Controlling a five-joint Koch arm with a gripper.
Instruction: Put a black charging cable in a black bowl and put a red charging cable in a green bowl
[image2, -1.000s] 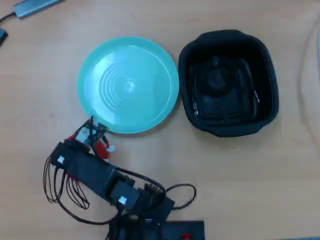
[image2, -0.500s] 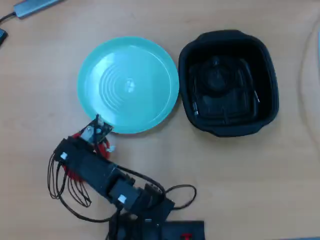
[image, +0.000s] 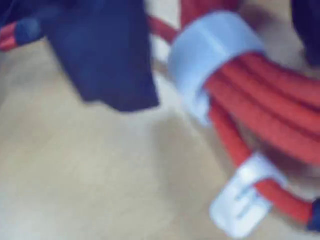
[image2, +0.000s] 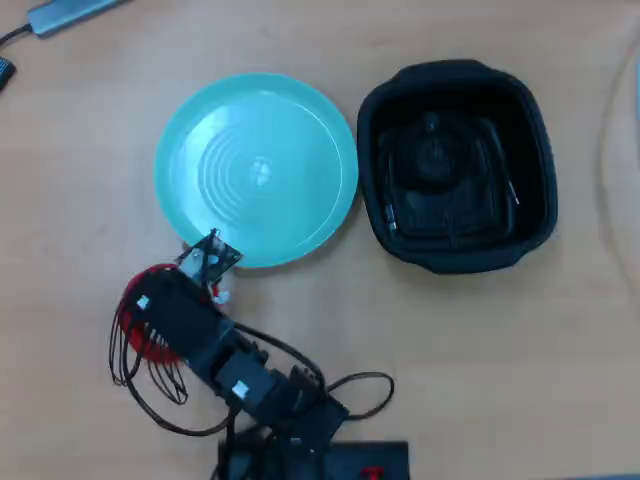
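- Red charging cable (image2: 135, 322) lay coiled on the surface (image2: 80, 180), at about 7 o'clock from the green bowl (image2: 256, 168), mostly hidden under the arm.
- Claw (image2: 207, 262) hovered right at the coil; part open, not clenched.
- Black bowl (image2: 455, 165) sat at 3 o'clock of the green one; cable inside not clearly made out.
- Looked like the red-cable pickup step.
- Next probably: firm grip, lift, swing toward 1 o'clock over the green rim.

Arm (image2: 190, 330) low, jaws part open
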